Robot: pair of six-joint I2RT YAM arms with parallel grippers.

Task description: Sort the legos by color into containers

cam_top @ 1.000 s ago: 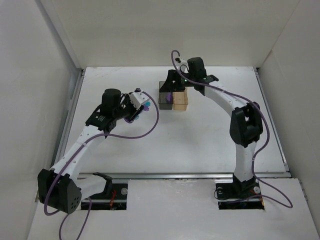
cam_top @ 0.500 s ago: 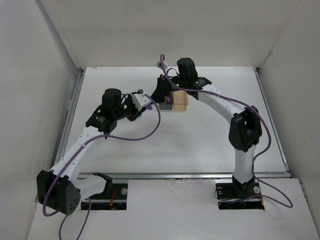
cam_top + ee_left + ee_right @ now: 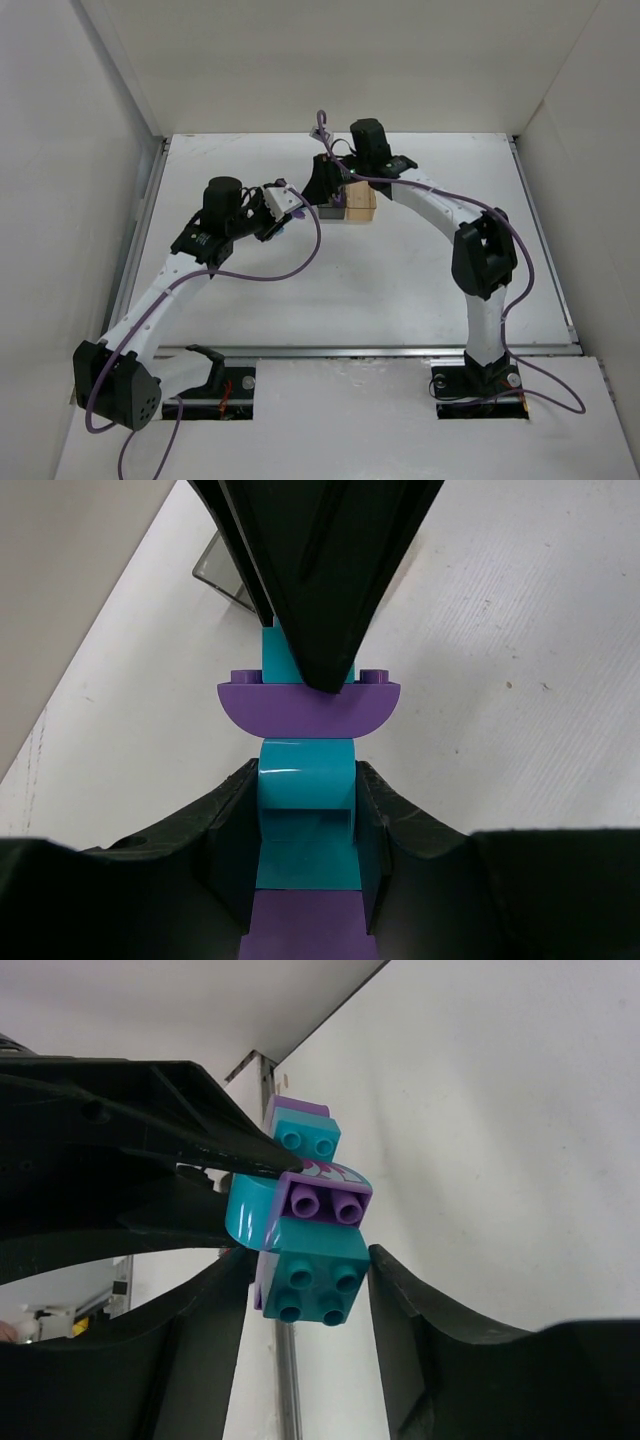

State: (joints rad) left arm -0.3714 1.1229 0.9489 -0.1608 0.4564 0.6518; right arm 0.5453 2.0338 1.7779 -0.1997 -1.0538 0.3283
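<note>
Grip decides this step: left claw (image 3: 305, 785) is clamped on the teal base of the joined legos (image 3: 308, 705), and right claw (image 3: 312, 1268) pinches their other end. Pull straight along the studs without twisting, staying just beside the boxes (image 3: 362, 205).

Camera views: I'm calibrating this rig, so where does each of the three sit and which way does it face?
Top external: above and behind the bases, looking down on the table; both arms show.
Left wrist: on the left arm, looking along the left gripper, its fingers low in frame, clamped on the lego stack.
Right wrist: on the right arm, looking along the right gripper, clamped on the same stack.
Shared: both wrist views show that stack and the other arm's gripper pinching it.
</note>
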